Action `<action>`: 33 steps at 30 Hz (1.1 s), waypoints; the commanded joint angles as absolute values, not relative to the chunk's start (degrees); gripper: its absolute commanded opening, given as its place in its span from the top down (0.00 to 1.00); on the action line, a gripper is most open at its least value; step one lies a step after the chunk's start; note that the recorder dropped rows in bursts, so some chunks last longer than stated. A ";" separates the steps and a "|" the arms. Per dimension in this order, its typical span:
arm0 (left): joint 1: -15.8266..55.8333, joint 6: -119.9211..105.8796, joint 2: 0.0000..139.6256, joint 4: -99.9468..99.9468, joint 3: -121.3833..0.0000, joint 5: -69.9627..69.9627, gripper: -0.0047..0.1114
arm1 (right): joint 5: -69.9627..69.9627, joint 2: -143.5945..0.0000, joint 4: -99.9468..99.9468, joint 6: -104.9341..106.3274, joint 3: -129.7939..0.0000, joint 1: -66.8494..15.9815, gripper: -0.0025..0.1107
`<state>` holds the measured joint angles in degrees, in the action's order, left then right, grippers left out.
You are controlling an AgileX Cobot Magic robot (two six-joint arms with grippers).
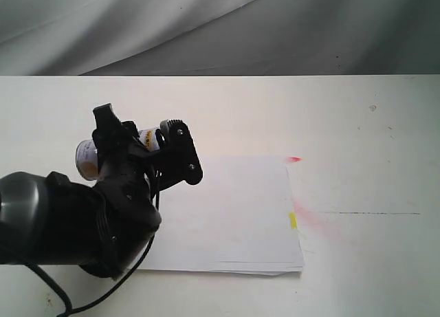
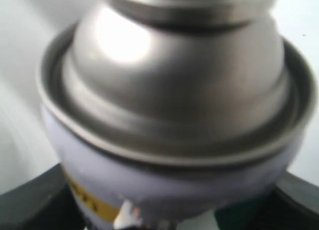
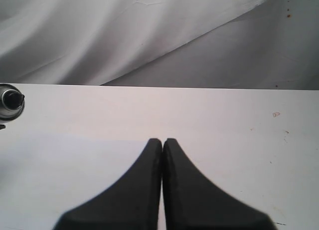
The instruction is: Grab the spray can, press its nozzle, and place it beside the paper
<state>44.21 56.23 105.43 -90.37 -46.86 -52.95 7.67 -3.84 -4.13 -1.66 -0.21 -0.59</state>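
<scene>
My left gripper [image 1: 141, 137] is shut on the spray can [image 1: 148, 139], gripping it across its body. The can is off the table and tilted onto its side, above the left edge of the paper [image 1: 234, 214]. In the left wrist view the spray can [image 2: 174, 105] fills the frame with its silver dome and label, and the dark fingers [image 2: 30, 205] show at the corners. The black nozzle [image 3: 15, 98] on the can's top shows at the edge of the right wrist view. My right gripper [image 3: 162, 142] is shut and empty, high over the table, apart from the can.
The paper has a small yellow mark [image 1: 293, 221] at its right edge. A red spot [image 1: 295, 159] and a pink smear [image 1: 313, 217] stain the white table [image 1: 371, 138] beside it. A grey cloth [image 1: 220, 28] hangs behind the table.
</scene>
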 commanded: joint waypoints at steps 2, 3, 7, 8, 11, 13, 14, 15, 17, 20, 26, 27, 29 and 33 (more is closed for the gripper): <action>44.58 59.46 106.04 -92.39 -47.45 -58.27 0.96 | 7.76 -3.58 -4.14 -1.74 0.00 -0.54 0.98; 44.58 60.27 106.04 -92.52 -47.45 -58.84 0.96 | 7.76 -3.58 -4.14 -1.74 0.00 -0.54 0.98; 44.58 61.53 106.04 -92.68 -47.53 -59.53 0.96 | 7.76 -3.58 -4.14 -1.74 0.00 -0.54 0.98; 44.58 61.65 106.04 -92.68 -47.53 -59.53 0.96 | 7.76 -3.58 -4.14 -1.74 0.00 -0.54 0.98; 44.58 62.65 106.04 -92.68 -47.53 -59.53 0.96 | 7.76 -3.58 -4.14 -1.74 0.00 -0.54 0.98; 44.58 64.05 106.04 -92.68 -47.53 -59.53 0.96 | 7.76 -3.58 -4.14 -1.74 0.00 -0.54 0.98; 44.58 64.52 106.04 -92.68 -47.53 -59.53 0.96 | 7.76 -3.58 -4.14 -1.74 0.00 -0.54 0.98; 44.58 64.65 106.04 -92.68 -47.53 -59.53 0.96 | 7.76 -3.58 -4.14 -1.74 0.00 -0.54 0.98; 44.58 64.96 106.04 -92.68 -47.53 -59.53 0.96 | 7.76 -3.58 -4.14 -1.74 0.00 -0.54 0.98; 44.58 65.95 106.04 -93.10 -47.53 -59.53 0.96 | 7.76 -3.58 -4.14 -1.74 0.00 -0.54 0.98; 44.58 65.95 106.04 -93.39 -47.67 -58.75 0.96 | 7.76 -3.58 -4.14 -1.74 0.00 -0.54 0.98; 44.58 65.95 106.04 -93.39 -47.67 -58.75 0.96 | 7.76 -3.58 -4.14 -1.74 0.00 -0.54 0.98; 44.58 65.95 106.04 -93.39 -47.67 -58.75 0.96 | 7.76 -3.58 -4.14 -1.74 0.00 -0.54 0.98; 44.58 65.95 106.04 -93.39 -47.67 -58.75 0.96 | 5.69 -3.58 -4.14 -1.76 0.00 -0.54 0.98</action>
